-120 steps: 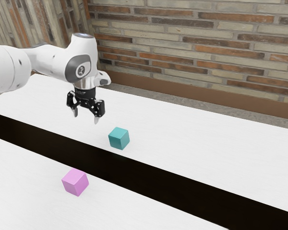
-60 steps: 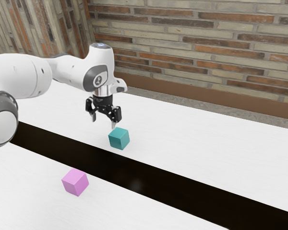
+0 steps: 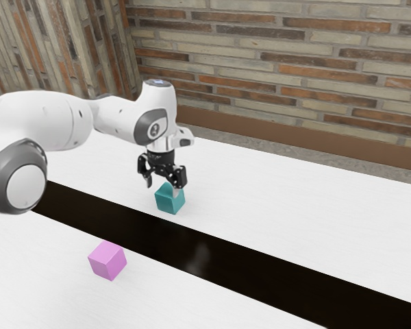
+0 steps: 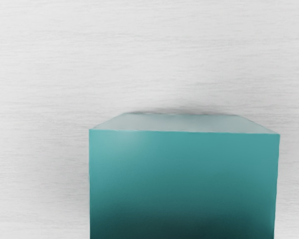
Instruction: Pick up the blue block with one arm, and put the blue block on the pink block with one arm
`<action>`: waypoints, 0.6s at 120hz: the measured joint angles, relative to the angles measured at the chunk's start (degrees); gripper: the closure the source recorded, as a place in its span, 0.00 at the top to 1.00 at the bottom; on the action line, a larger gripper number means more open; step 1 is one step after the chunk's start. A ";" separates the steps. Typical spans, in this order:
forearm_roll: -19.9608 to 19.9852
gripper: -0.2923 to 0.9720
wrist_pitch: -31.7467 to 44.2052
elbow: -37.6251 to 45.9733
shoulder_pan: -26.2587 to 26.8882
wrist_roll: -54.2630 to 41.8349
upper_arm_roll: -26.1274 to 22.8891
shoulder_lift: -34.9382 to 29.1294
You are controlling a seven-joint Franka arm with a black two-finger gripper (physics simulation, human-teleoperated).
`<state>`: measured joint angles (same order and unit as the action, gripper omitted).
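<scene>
Your fingers [image 3: 180, 179] spread wide just above blue block [image 3: 170, 200], block beside tabletop [image 3: 294, 205] edge, pink block [image 3: 107, 260] well apart across dark gap [image 3: 226, 264].

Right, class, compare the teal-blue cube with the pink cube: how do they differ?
The teal-blue cube lies beyond the dark band, the pink cube on its near side. The black pincer hangs open over the teal-blue cube; the pink cube stands alone. Both rest flat on white tabletop, looking similar in size.
</scene>
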<state>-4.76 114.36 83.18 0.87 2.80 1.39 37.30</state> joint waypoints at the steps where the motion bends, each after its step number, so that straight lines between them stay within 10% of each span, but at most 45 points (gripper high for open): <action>1: 0.00 0.77 0.02 -0.03 -0.07 0.00 -0.01 0.09; 72: 0.45 0.65 1.74 -3.81 -1.88 0.12 -2.56 5.77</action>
<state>-4.31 116.10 79.37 -1.01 2.93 -1.16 43.07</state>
